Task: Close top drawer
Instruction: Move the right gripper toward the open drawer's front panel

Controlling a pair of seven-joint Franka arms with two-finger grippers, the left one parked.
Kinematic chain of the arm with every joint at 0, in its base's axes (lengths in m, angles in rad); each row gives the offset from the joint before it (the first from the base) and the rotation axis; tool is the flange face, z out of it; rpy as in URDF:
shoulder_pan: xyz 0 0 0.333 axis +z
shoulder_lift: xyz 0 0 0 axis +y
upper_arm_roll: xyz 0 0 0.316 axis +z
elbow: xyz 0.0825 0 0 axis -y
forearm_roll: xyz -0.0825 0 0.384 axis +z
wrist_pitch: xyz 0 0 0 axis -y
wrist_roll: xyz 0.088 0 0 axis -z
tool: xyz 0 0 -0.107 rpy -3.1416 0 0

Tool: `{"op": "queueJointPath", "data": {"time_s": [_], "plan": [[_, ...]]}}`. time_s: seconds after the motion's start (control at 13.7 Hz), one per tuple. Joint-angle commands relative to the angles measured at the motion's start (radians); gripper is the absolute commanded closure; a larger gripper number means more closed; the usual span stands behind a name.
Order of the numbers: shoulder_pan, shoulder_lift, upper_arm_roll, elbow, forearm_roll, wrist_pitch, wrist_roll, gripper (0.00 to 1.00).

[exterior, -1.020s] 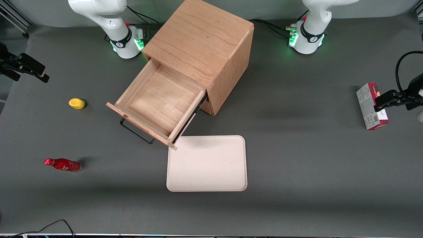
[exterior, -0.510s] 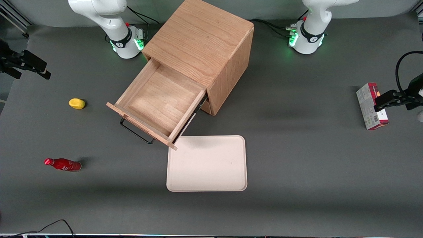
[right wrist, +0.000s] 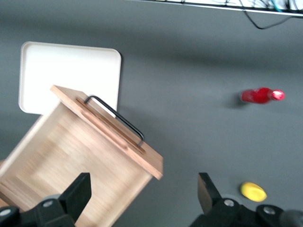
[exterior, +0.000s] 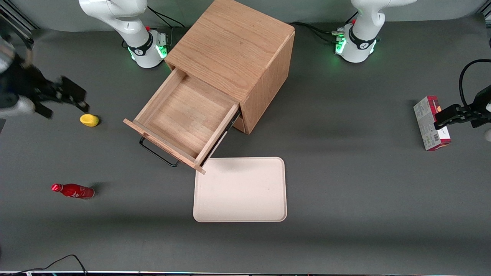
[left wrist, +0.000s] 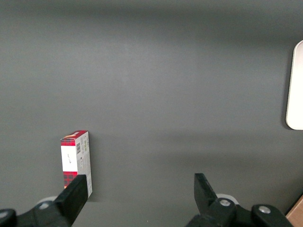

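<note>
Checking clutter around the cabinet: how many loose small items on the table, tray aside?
3. A yellow item beside the open top drawer, just below the gripper; a red bottle nearer the front camera; a red box toward the parked arm's end. The cabinet may hide more.

Right arm raised above table, tool (exterior: 74, 99) fingers (right wrist: 76, 193) spread apart.

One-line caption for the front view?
Open gripper hovers above yellow object, away from the pulled-out top drawer.
</note>
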Motion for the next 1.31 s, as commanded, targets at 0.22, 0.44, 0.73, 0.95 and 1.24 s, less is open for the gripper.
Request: {"op": "queueJointPath", "data": {"time_s": [0.22, 0.44, 0.73, 0.95, 1.24], "plan": [[0.005, 0.066, 0.079, 0.101, -0.005, -0.131, 0.042, 0.0], [0.003, 0.072, 0.079, 0.101, -0.022, -0.15, -0.191, 0.0], [-0.006, 0.083, 0.065, 0.106, -0.025, -0.143, -0.698, 0.0], [-0.012, 0.101, 0.065, 0.115, -0.018, -0.108, -0.843, 0.0], [-0.02, 0.138, 0.064, 0.116, 0.01, -0.107, -0.825, 0.0]]}}
